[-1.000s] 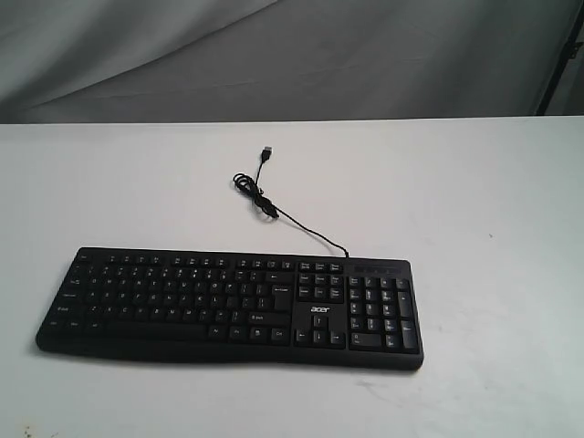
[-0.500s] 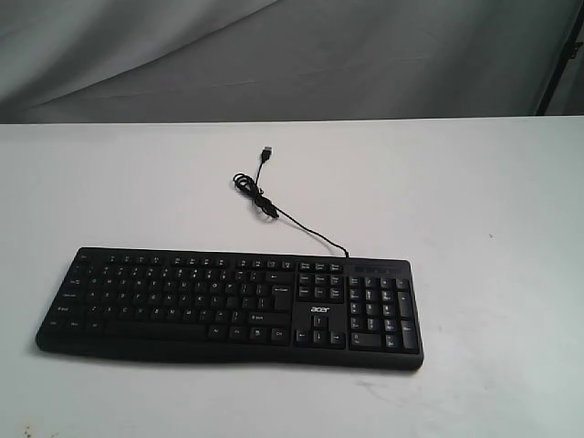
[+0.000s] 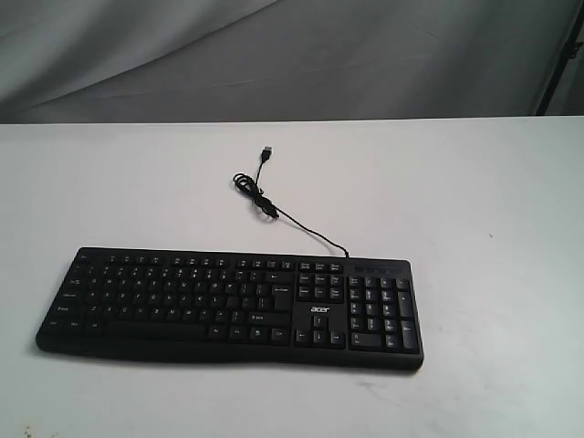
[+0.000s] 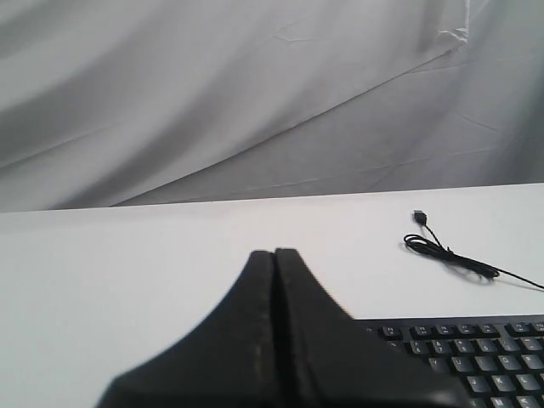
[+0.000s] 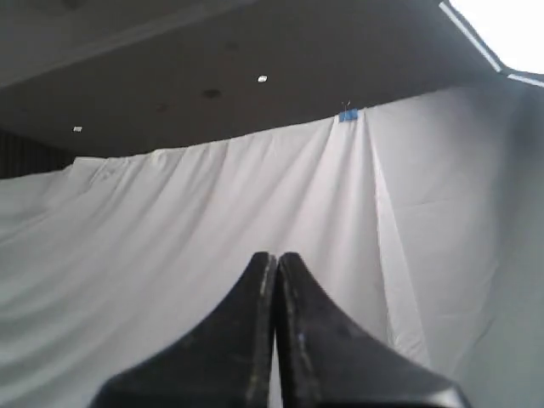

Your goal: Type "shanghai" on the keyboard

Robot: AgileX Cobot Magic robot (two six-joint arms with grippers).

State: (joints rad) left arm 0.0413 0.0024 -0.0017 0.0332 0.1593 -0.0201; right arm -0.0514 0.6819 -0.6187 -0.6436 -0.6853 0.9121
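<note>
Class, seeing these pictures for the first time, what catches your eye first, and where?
The wide black keyboard lies on the white table, toward the near edge in the exterior view, its thin cable curling away behind it. The left gripper, shut, looms in its wrist view with part of the keyboard past it; the right gripper, also shut, faces a white drape.
</note>
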